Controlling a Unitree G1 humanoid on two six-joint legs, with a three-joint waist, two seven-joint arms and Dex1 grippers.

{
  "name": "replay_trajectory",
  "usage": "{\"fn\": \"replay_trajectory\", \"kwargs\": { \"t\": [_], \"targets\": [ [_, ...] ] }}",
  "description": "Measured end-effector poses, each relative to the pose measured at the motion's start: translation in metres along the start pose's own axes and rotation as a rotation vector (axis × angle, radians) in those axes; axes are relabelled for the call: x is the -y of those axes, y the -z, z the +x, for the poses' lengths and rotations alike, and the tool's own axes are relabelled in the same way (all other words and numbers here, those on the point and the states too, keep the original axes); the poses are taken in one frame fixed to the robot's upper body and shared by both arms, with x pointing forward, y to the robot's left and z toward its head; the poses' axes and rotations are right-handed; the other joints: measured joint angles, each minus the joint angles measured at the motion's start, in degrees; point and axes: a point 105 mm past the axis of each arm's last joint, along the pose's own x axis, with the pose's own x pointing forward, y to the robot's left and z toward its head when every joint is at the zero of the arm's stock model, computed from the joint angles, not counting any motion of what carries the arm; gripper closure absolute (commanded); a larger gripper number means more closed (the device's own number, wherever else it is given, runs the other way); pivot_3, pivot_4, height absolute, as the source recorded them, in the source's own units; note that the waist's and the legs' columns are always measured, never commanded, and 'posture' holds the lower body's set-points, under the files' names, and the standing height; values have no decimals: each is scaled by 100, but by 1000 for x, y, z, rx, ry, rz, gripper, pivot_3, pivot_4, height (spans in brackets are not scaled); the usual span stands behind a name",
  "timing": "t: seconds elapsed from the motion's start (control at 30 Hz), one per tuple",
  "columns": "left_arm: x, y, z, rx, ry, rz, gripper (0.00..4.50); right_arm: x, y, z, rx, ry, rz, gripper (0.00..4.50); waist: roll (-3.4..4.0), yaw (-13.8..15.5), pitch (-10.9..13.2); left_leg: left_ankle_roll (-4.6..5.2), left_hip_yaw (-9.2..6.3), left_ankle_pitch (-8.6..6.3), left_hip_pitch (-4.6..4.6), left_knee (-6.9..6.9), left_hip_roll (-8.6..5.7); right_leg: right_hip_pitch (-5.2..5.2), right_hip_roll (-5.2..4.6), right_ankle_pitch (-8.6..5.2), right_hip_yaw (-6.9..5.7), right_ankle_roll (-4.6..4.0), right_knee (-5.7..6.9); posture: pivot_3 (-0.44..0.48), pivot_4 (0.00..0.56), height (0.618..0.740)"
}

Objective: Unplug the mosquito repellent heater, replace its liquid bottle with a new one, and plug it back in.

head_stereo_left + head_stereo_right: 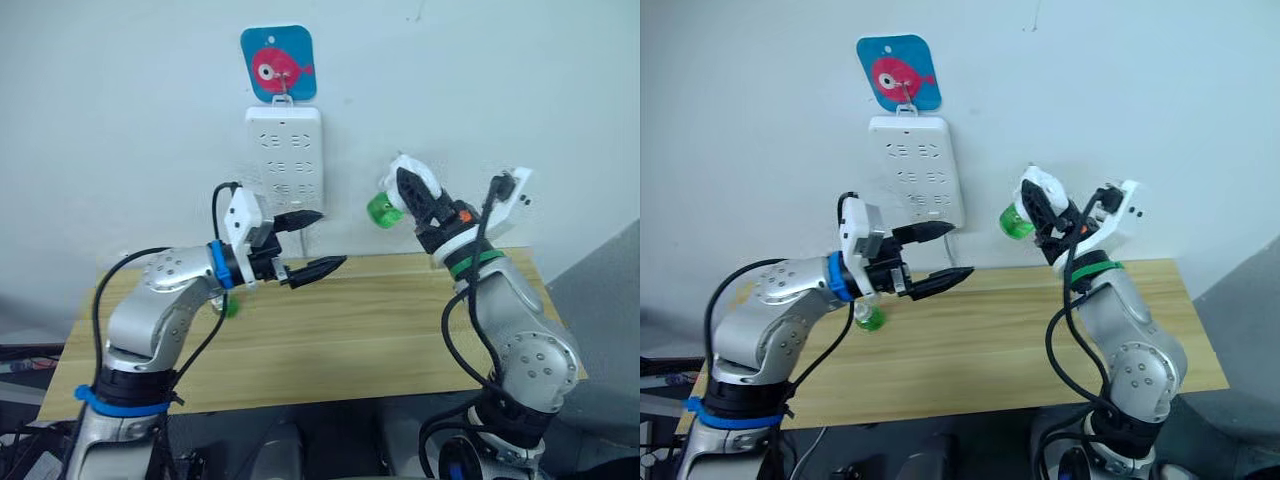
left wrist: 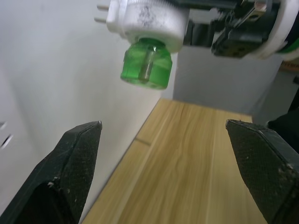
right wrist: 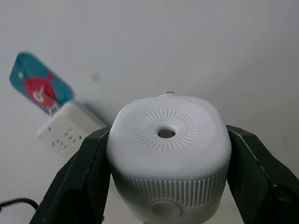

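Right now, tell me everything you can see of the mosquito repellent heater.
The small white plastic mosquito repellent heater is unplugged and held in the air by the right claw, a black finger on each side. Its rounded top has a round hole ringed by fine radial ribs. Two metal prongs stick out at the back. A translucent green liquid bottle is still fitted underneath, above the wooden table.

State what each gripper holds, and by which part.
The right gripper clamps the heater by its white body's two sides, green bottle attached. The left gripper is open, holding nothing.
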Motion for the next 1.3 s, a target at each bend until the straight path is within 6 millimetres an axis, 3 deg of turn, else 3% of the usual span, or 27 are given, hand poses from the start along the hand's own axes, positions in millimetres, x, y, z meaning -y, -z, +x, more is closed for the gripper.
{"fn": "replay_trajectory", "kwargs": {
  "t": [0.17,0.3,0.53,0.87,1.1,1.3],
  "targets": [
    [-6,-16,24,88,30,7,0,-7,-8,-4,33,-52,250,1497,1,-82,-1,1,4,-1,0,4,-3,6,0,0,2,0,-1,-149,168,740],
    [-6,-17,43,124,57,-17,0,6,-9,-11,47,-27,396,1497,1,-134,-1,2,9,-1,0,6,-4,10,0,0,4,0,-4,-157,168,740],
    [-5,-27,62,183,80,9,0,2,-9,-10,41,-43,457,1497,9,-177,-6,0,10,0,4,6,2,10,11,0,7,0,-3,-168,166,740],
    [-9,-16,74,181,51,-43,0,-1,-7,-11,32,-59,494,1497,10,-180,-6,0,10,0,2,13,-1,14,10,0,7,1,-4,-175,167,740],
    [-5,-21,77,205,78,-31,1968,-3,-7,-12,26,-67,502,1497,10,-181,-6,0,10,0,2,13,-1,15,9,0,8,1,-4,-175,166,740],
    [-4,-21,76,199,91,-27,2123,-3,-7,-13,18,-70,494,1497,10,-181,-6,0,10,0,3,13,-1,15,10,0,8,1,-4,-176,165,740]
  ]
}}
